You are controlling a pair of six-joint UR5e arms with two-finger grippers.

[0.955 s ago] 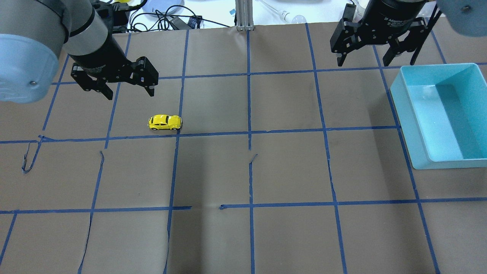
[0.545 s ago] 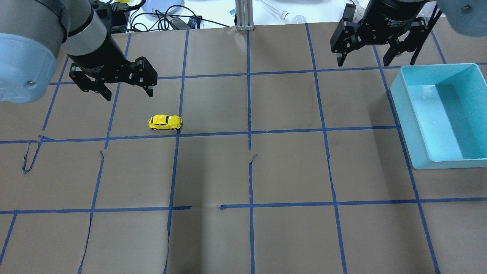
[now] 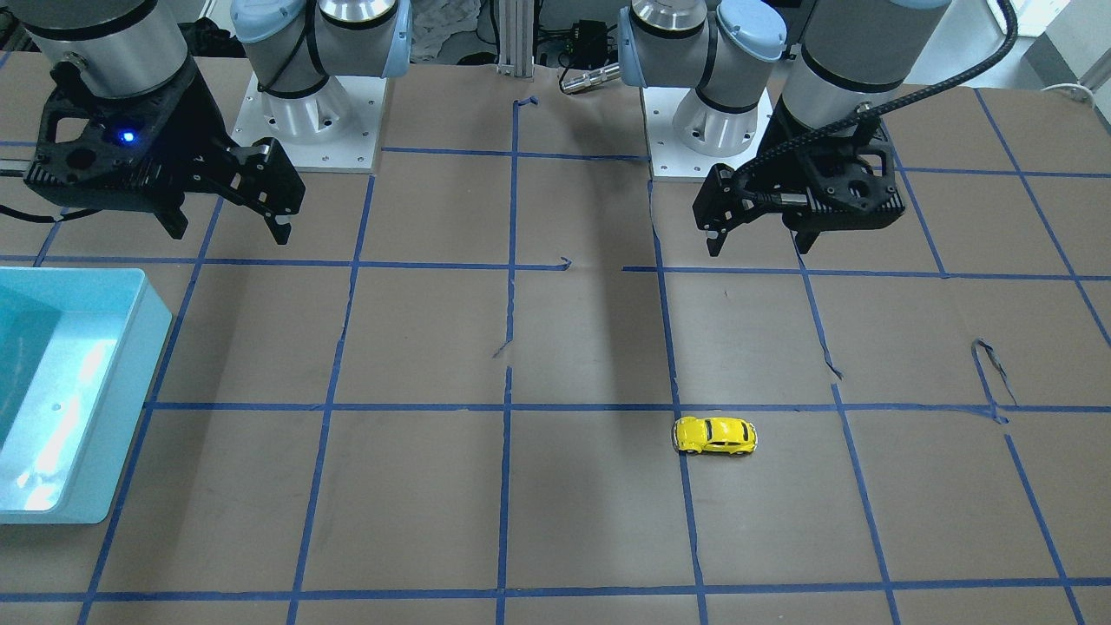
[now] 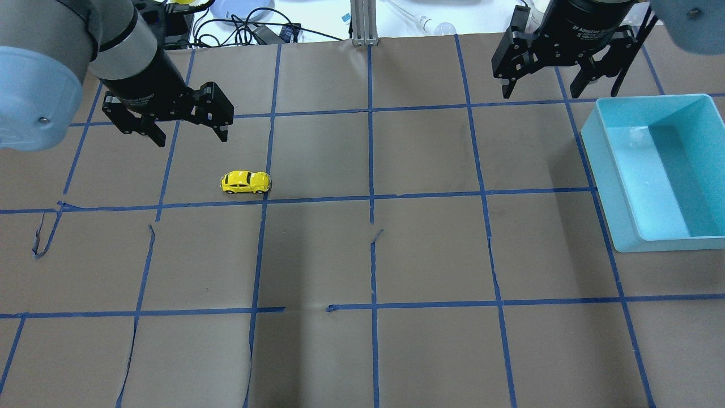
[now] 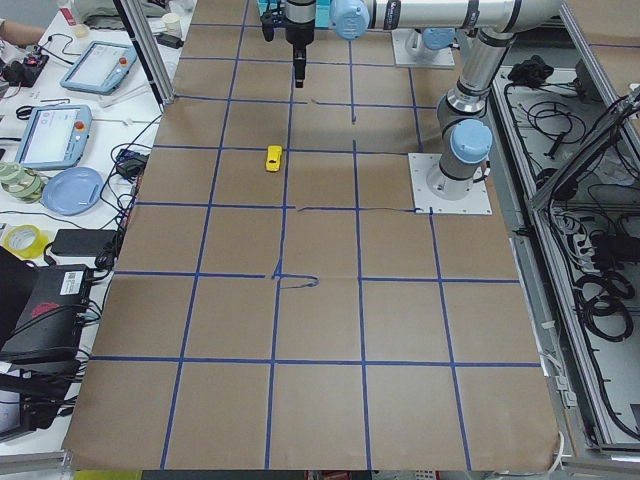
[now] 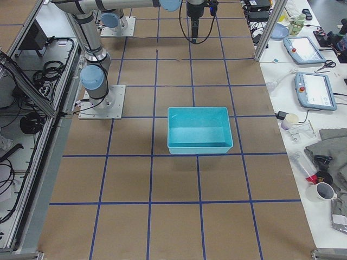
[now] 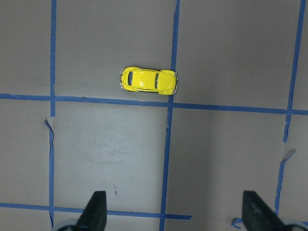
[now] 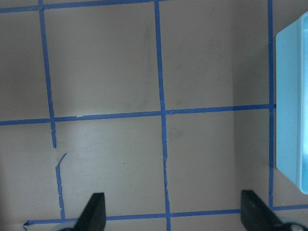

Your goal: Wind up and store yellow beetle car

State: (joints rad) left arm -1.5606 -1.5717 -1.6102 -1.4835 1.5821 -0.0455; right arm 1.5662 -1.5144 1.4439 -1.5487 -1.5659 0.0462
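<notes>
The yellow beetle car (image 4: pixel 246 182) stands on its wheels on the brown paper, just above a blue tape line; it also shows in the front view (image 3: pixel 715 436), the left side view (image 5: pixel 273 158) and the left wrist view (image 7: pixel 149 81). My left gripper (image 4: pixel 191 139) is open and empty. It hangs above the table, behind and a little left of the car (image 3: pixel 757 247), and both fingertips show at the bottom of its wrist view (image 7: pixel 175 214). My right gripper (image 4: pixel 541 93) is open and empty, far from the car (image 3: pixel 230 234) (image 8: pixel 173 214).
An empty teal bin (image 4: pixel 600 170) sits at the right side of the table, near my right gripper (image 3: pixel 156 338) (image 6: pixel 198 146) (image 8: pixel 288 96). Cables and small items (image 4: pixel 255 25) lie beyond the table's far edge. The arm bases (image 3: pixel 312 121) stand at the robot's side.
My left gripper is where it was, still open. The car and the right gripper have not moved.
</notes>
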